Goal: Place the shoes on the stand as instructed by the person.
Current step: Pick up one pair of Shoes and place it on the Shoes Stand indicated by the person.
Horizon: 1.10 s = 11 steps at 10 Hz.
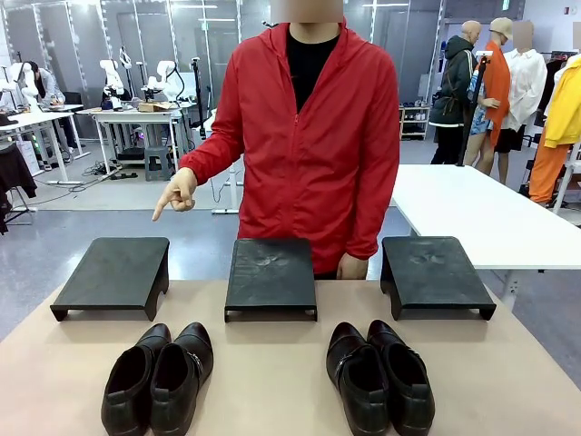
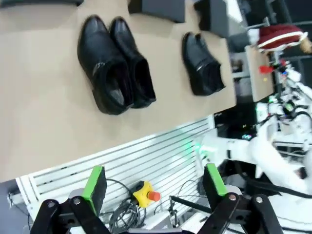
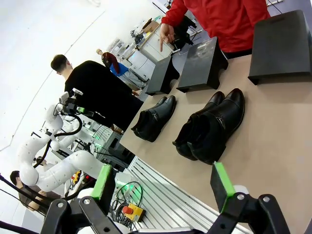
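Toes-first toward the pointed-at left stand (image 1: 113, 268), nearest the wide-spread left gripper (image 2: 154, 175): left shoe pair (image 1: 159, 377); right gripper (image 3: 163, 175) equally spread.

Right claw (image 3: 163, 183) spread wide — two pairs of shoes (image 3: 214, 124) beyond, person's hand (image 3: 167, 33) pointing down.

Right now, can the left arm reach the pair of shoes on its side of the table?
Probably yes. The left gripper is open, and the left pair of shoes lies ahead on bare tabletop with nothing between; the person's hand is beyond the stands.
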Motion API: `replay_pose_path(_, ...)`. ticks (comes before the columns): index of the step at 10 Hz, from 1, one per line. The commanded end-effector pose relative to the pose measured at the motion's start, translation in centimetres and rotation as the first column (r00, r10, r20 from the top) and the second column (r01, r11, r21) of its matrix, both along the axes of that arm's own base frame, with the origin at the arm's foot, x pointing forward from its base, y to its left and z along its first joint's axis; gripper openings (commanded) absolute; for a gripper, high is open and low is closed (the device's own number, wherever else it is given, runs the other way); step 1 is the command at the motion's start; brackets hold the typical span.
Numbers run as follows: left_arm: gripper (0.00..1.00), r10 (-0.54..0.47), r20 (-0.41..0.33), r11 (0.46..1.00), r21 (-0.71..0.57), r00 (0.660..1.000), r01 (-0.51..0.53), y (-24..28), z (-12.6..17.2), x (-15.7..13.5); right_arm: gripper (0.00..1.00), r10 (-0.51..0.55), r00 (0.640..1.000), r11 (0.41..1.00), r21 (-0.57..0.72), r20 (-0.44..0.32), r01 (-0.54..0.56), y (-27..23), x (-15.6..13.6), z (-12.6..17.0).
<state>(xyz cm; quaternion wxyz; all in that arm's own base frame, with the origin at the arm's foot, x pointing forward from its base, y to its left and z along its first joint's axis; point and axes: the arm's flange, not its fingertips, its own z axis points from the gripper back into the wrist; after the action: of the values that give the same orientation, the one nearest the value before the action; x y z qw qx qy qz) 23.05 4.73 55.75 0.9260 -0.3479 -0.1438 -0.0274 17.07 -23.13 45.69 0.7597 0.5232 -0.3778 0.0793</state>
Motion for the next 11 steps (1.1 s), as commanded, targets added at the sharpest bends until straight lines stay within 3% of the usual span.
replay_pose_path(1, 1.00, -0.051, -0.080, 0.981, 0.181, 0.996, 0.064, -5.2, -0.1, 1.5, 1.00, 0.002, 1.000, 1.000, -0.001, 0.027, -0.002, 0.0, 0.0, 0.2)
replay_pose_path(4, 1.00, -0.034, -0.129, 0.936, 0.345, 0.991, 0.078, -12.4, -1.9, 3.8, 1.00, 0.002, 1.000, 1.000, -0.001, 0.027, -0.002, 0.0, 0.0, 0.2)
replay_pose_path(6, 1.00, -0.025, -0.121, 0.882, 0.465, 0.992, 0.079, -16.2, -4.6, 4.4, 1.00, 0.002, 1.000, 1.000, -0.001, 0.027, -0.002, 0.0, 0.0, 0.2)
replay_pose_path(8, 1.00, 0.008, -0.046, 0.810, 0.586, 0.999, 0.021, -19.6, -7.9, 5.3, 1.00, 0.002, 1.000, 1.000, -0.001, 0.027, -0.002, 0.0, 0.0, 0.2)
replay_pose_path(11, 1.00, 0.086, 0.053, 0.776, 0.622, 0.995, -0.101, -22.5, -11.8, 5.7, 1.00, 0.002, 1.000, 1.000, -0.001, 0.027, -0.002, 0.0, 0.0, 0.2)
